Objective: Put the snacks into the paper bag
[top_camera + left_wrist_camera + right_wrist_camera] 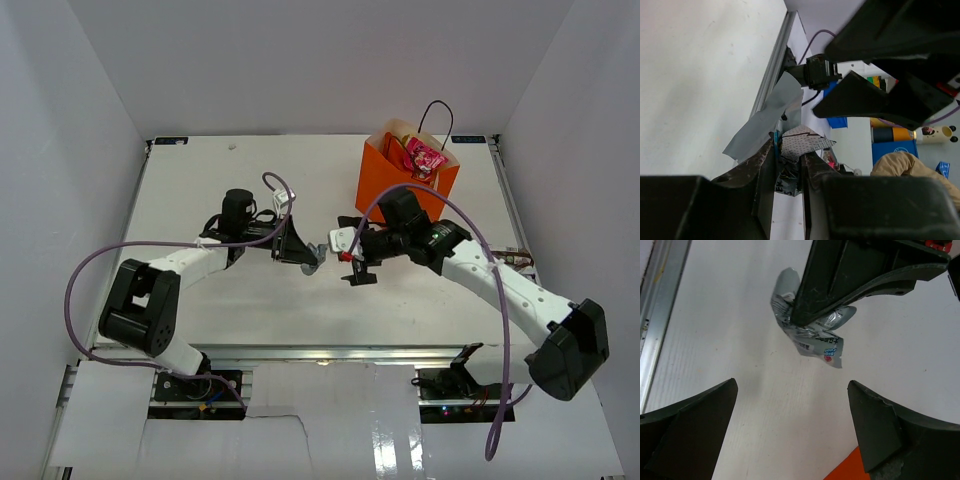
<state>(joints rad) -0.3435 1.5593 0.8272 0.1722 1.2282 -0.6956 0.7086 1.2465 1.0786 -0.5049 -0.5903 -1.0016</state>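
Counter (200, 180): white and flat, closed in by plain white walls (300, 60) on three sides.
Paper bag (385, 185): bright orange and upright at the far right of the counter, mouth open, one thin black cord handle looped above it.
Inside the bag: a pink packet (426, 158) lies at the top of the opening. Next to it are a red-orange edge and a touch of yellow, too small from above to name with confidence.
Left hand (789, 156): near the middle of the counter, fingers narrow and pinched on a foil packet (812, 335).
Foil packet: silvery grey, crumpled, with small blue print on one flap. It hangs from the left fingertips and throws a soft shadow on the counter below. It is outside the paper bag, to the bag's left and nearer the arm bases.
Right hand (791, 390): spread wide and holding nothing, its two dark fingers framing the foil packet in the wrist view. It faces the left hand from just beside it.
Bag and right hand: a corner of the orange bag shows at the lower edge of the right wrist view, near the right finger.
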